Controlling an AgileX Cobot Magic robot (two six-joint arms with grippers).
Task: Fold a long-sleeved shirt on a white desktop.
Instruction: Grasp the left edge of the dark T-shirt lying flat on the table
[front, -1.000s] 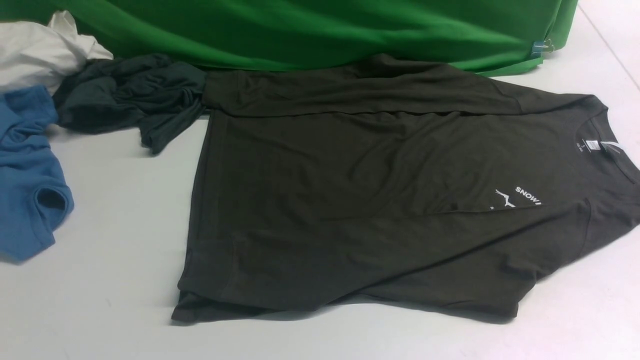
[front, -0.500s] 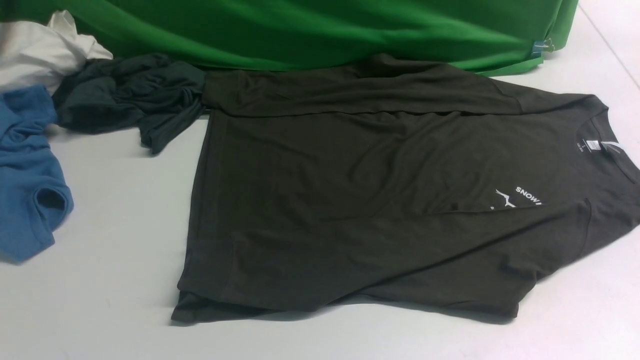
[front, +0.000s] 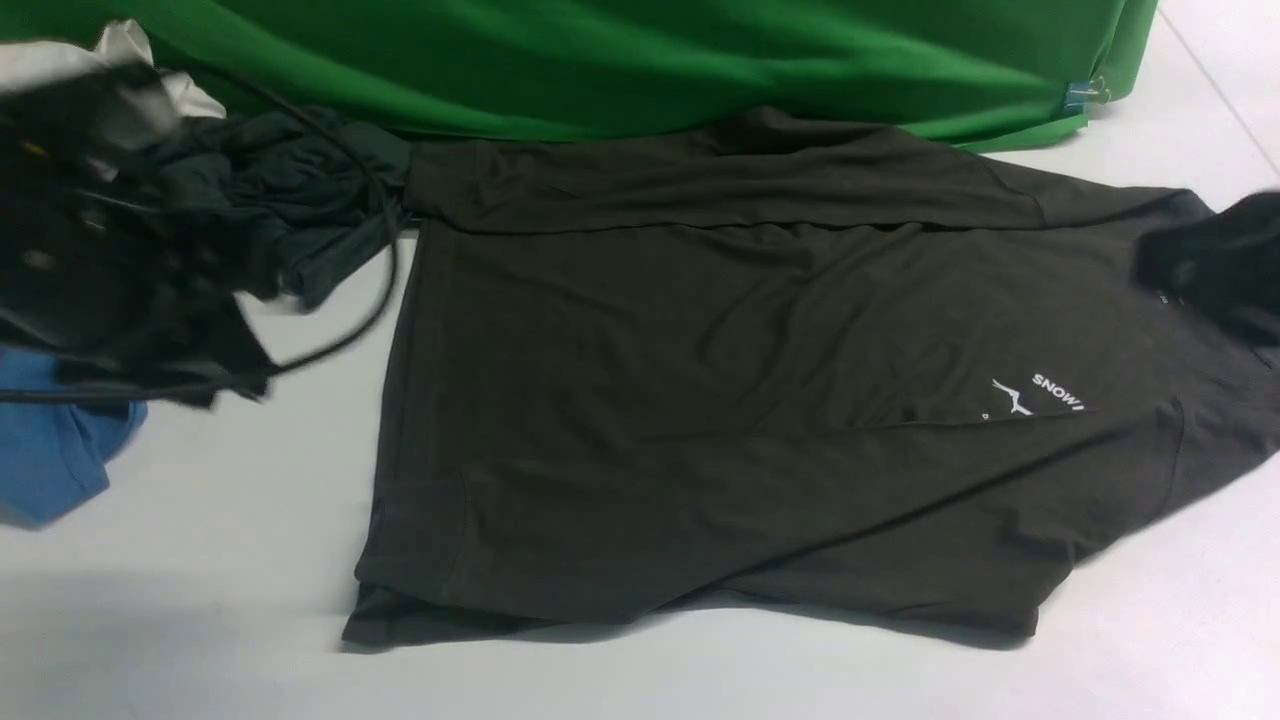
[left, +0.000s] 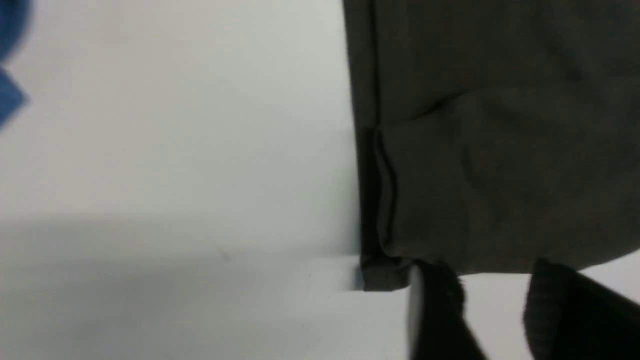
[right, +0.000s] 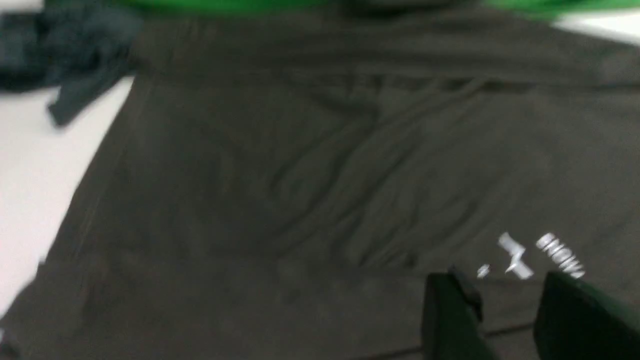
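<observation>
Olive-brown long-sleeved shirt (front: 740, 400) lies spread on the white desktop (front: 230, 520) — the left gripper (left: 492, 305), fingers parted and empty, hovers by its hem corner, while the right gripper (right: 505, 310), likewise agape, hangs above the chest near the print.

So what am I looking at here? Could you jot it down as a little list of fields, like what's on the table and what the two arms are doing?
main item: long-sleeved shirt, dark, lying spread flat, both sleeves laid across the body
print: white SNOW mark on its chest
surface: white desktop
other clothes: dark teal-grey garment, blue garment
backdrop: green cloth
left gripper: open, by the shirt's hem corner, holding nothing
right gripper: open, over the shirt near the print, holding nothing
</observation>
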